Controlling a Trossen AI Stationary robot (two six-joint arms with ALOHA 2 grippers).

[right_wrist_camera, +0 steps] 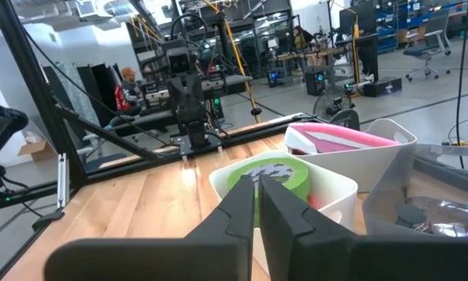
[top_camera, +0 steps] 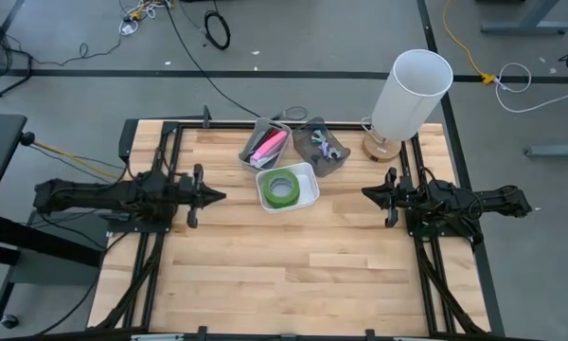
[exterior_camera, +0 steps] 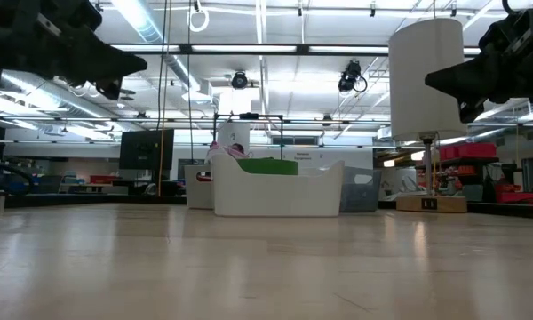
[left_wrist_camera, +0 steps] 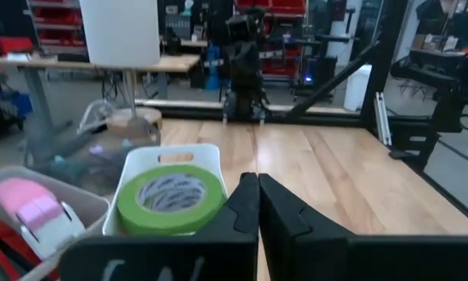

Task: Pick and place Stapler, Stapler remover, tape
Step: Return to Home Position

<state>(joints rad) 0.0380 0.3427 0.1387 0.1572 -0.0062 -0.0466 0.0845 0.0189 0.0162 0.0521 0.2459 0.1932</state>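
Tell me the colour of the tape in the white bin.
Green tape; left wrist view shows it best.

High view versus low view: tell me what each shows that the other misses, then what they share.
Only the high view looks into the dark bin at the staple removers. Only the low view shows the ceiling lights. Both show the green tape in the white bin, the lamp, and the left pincer and right pincer apart at the sides.
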